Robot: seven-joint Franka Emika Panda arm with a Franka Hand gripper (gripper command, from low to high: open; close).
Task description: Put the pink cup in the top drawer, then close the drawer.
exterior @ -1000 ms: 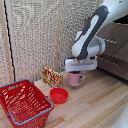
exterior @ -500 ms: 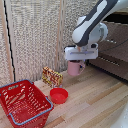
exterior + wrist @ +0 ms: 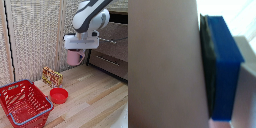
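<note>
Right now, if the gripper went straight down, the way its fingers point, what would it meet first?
The gripper, shut on the pink cup, points down. Below it seems to lie only bare wooden table top; the red bowl and snack packet look off to the side, though depth is unclear.

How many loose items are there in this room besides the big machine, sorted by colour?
Red: 2, the wire basket and flat bowl.
Pink: 1, the cup, held in the gripper above the table top.
Patterned: 1, the snack packet.
Total: 4.
</note>
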